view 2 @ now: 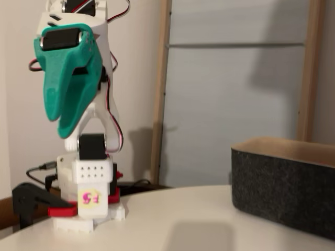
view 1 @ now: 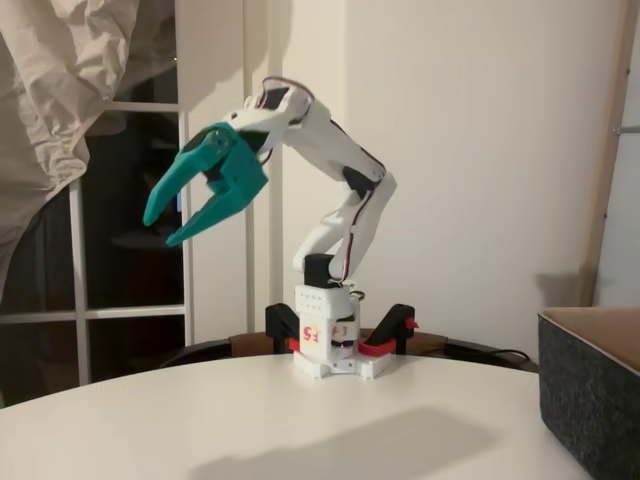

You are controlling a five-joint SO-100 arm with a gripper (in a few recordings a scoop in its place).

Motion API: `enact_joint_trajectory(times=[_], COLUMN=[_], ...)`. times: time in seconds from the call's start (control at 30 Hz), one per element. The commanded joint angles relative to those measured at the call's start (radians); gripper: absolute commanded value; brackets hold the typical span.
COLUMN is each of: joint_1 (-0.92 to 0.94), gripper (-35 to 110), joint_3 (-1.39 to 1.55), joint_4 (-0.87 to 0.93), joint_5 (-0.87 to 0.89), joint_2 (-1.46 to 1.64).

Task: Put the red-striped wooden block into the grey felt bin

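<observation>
Teal gripper (view 1: pixel 170 226) raised at upper left of a fixed view, fingers nearly closed and holding nothing. Grey felt bin (view 1: pixel 590 392) at lower right edge, on white table (view 1: pixel 250 420). Red-striped wooden block possibly already inside; interior hidden, so progress uncertain.

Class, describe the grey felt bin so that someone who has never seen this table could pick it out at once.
Start at the round white table with the white robot arm clamped at its far edge. In both fixed views, look to the right-hand side of the tabletop: the grey felt bin stands there, apart from the arm's base. It is the one big dark grey, straight-sided box, with a tan-brown inner rim.
</observation>
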Motion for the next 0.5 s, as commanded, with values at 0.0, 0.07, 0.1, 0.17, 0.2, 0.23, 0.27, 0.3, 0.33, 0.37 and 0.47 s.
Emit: enact_joint_trajectory(times=[0.0,0.07,0.1,0.17,0.2,0.23,0.27,0.3,0.33,0.37,0.47], joint_1=[0.051,0.058,0.058,0.058,0.058,0.058,0.057,0.058,0.058,0.058,0.057], gripper=[9,9,8,7,7,5,4,2,1,0,0], joint_3=[0.126,0.218,0.270,0.371,0.417,0.468,0.515,0.557,0.598,0.637,0.735], joint_4=[-0.100,-0.150,-0.179,-0.213,-0.224,-0.247,-0.275,-0.304,-0.327,-0.342,-0.347], joint_5=[0.087,0.109,0.110,0.092,0.075,0.052,0.040,0.048,0.052,0.057,0.052], joint_2=[0.066,0.095,0.115,0.164,0.190,0.221,0.252,0.282,0.316,0.347,0.442])
